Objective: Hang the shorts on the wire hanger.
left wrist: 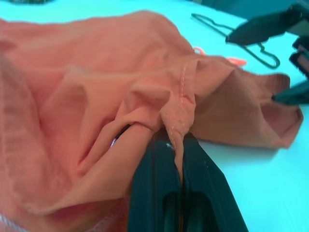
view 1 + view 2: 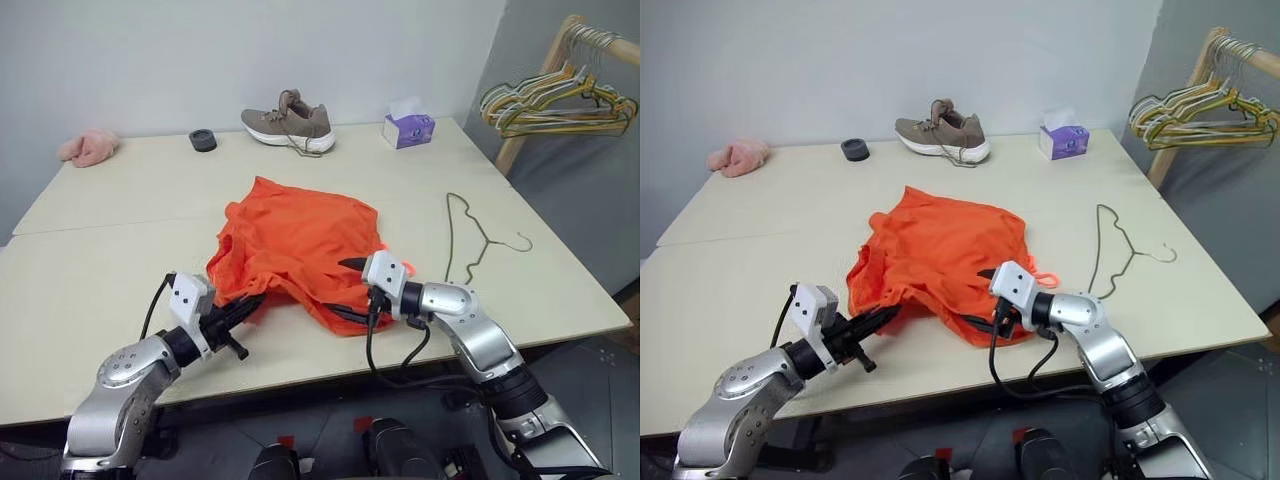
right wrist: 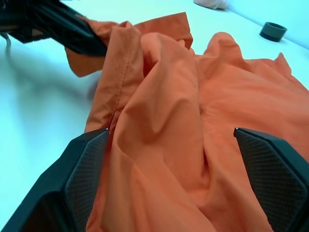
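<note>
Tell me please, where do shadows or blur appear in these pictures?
Right wrist view: a soft shadow lies on the table beside the shorts. Left wrist view: the farther fabric and the background look slightly blurred. Left eye view: light is even, no glare.

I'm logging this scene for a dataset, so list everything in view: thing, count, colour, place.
shorts: one, orange, crumpled mid-table
wire hanger: one, olive-gold, flat on the table to the right of the shorts
shoe: one, grey-brown, far edge
tissue box: one, purple, to the right of the shoe
small ring: one, black, to the left of the shoe
fluffy cloth: one, pink, far left
bunched hangers: several, yellow, green and pale, on a wooden rack at right
table: one, cream
left gripper: jaws shut on the shorts' near edge
right gripper: jaws open astride the shorts' fabric
</note>
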Robot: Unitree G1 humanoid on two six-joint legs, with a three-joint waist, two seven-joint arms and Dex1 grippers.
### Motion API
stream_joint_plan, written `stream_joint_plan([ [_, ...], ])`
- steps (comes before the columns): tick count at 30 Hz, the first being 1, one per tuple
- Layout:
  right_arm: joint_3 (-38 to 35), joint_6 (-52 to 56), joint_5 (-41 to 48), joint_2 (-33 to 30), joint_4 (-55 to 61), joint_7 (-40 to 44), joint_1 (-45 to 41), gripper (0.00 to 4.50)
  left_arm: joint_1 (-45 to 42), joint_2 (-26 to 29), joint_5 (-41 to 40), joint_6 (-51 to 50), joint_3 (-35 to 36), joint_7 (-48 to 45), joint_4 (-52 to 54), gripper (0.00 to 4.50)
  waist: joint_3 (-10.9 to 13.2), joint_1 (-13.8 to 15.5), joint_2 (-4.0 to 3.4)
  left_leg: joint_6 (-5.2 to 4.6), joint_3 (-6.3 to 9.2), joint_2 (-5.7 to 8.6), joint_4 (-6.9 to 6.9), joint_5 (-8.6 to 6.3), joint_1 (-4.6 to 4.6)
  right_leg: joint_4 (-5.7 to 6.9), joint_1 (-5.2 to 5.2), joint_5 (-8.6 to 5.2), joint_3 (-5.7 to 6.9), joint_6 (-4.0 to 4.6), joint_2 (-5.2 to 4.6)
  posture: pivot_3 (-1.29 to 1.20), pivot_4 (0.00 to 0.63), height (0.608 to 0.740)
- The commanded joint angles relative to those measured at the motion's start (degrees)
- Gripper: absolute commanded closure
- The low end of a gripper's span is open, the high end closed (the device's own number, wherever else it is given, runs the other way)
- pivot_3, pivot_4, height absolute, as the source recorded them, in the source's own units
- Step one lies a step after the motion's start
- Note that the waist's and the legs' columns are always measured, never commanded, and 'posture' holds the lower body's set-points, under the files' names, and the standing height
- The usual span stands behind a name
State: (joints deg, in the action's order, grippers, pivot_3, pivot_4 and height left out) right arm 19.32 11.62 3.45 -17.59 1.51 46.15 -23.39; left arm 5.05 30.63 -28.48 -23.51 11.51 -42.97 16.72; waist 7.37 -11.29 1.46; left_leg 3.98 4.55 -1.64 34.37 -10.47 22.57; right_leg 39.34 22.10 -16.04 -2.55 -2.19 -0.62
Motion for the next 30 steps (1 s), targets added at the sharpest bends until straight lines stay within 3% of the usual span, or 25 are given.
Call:
stream_joint_plan([
  [1, -0.13, -0.74, -0.11, 0.02, 2.19, -0.37, -0.37, 0.05, -0.19, 0.12, 0.21, 0.58, -0.41, 0.33, 1.09, 4.11, 0.00, -0.16, 0.00, 0.00, 0.00, 0.00, -0.01, 0.00, 0.01, -0.03, 0.01, 0.01, 0.00, -0.01, 0.00, -0.19, 0.056, 0.740],
  [30, 1.36, -0.58, -0.39, -0.56, 3.41, -0.94, 0.68, 0.05, 0.82, -1.59, 0.70, 0.13, -2.72, 4.92, 3.95, 4.11, 0.00, 0.05, 0.00, 0.00, 0.01, 0.00, -0.03, 0.00, 0.13, -0.26, 0.02, 0.03, 0.00, -0.02, 0.00, -0.17, 0.064, 0.740],
])
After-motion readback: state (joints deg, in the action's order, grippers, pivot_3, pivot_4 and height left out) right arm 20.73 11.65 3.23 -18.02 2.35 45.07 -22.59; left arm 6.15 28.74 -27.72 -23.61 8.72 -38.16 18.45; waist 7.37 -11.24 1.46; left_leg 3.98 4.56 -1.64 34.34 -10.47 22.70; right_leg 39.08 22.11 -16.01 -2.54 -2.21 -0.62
